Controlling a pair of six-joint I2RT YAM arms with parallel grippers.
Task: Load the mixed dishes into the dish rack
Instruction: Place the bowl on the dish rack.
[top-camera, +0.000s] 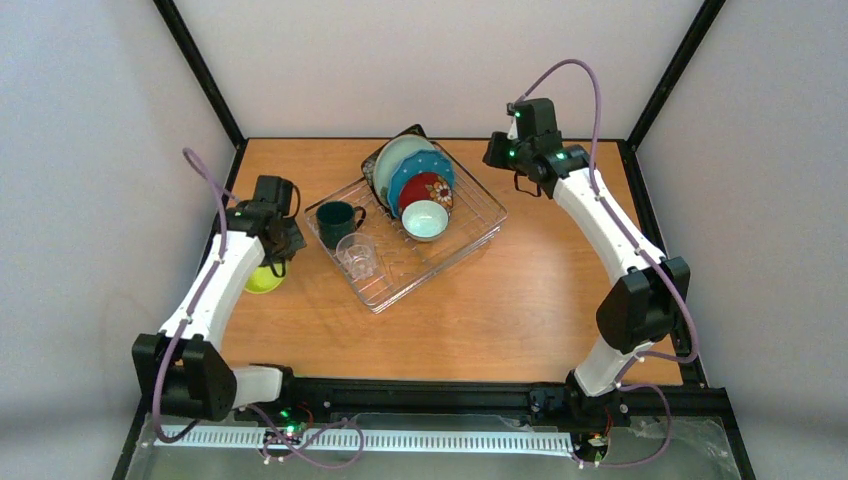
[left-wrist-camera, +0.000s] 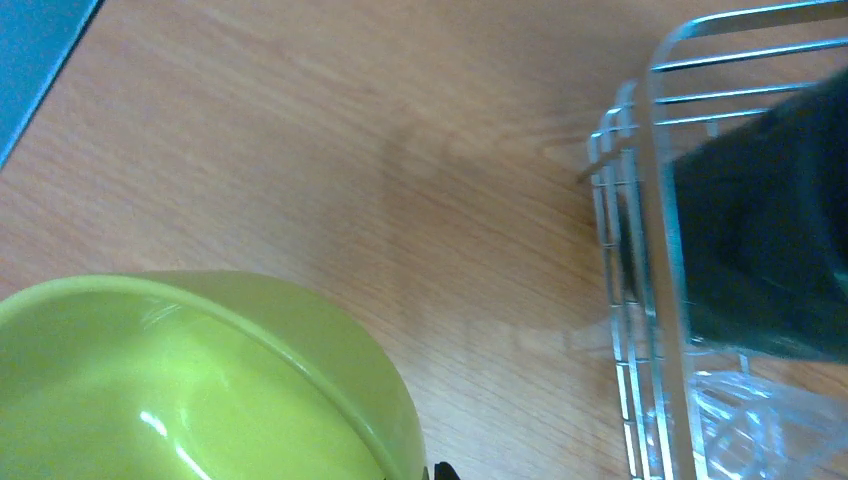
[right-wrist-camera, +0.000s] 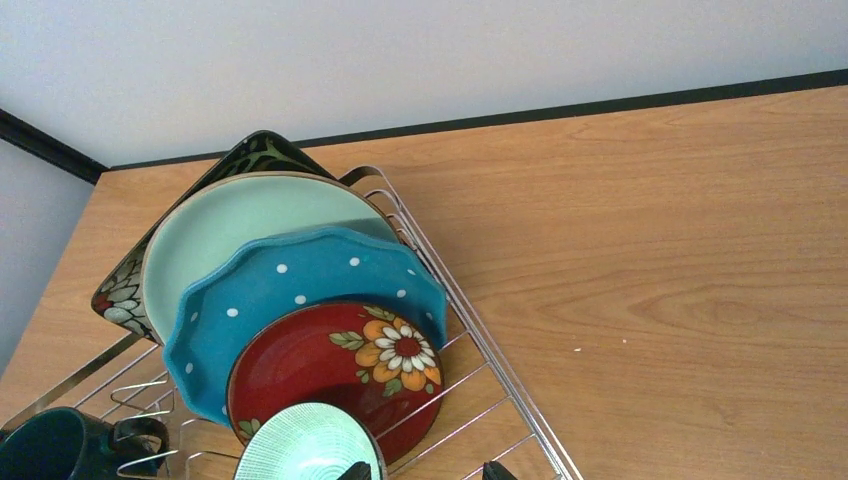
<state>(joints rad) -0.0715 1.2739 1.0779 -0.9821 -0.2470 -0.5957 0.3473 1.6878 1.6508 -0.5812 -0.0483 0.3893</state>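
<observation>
The yellow-green bowl (top-camera: 263, 278) is at the table's left, and my left gripper (top-camera: 274, 258) is shut on its rim. In the left wrist view the bowl (left-wrist-camera: 170, 390) fills the lower left. The dish rack (top-camera: 470, 235) holds the black floral plate (right-wrist-camera: 255, 152), pale mint plate (right-wrist-camera: 230, 215), blue dotted plate (right-wrist-camera: 290, 275) and red floral plate (right-wrist-camera: 330, 360) standing upright, with the mint bowl (right-wrist-camera: 305, 445) in front. The dark green mug (top-camera: 335, 222) and the clear glass cup (top-camera: 357, 255) stand at the rack's left end. My right gripper (right-wrist-camera: 425, 472) is open and holds nothing, over the rack's right edge.
Bare wooden tabletop (top-camera: 540, 290) lies to the right of and in front of the rack. A black frame (top-camera: 640, 200) borders the table, with white walls behind. The rack's wire side (left-wrist-camera: 640, 300) runs just right of the held bowl.
</observation>
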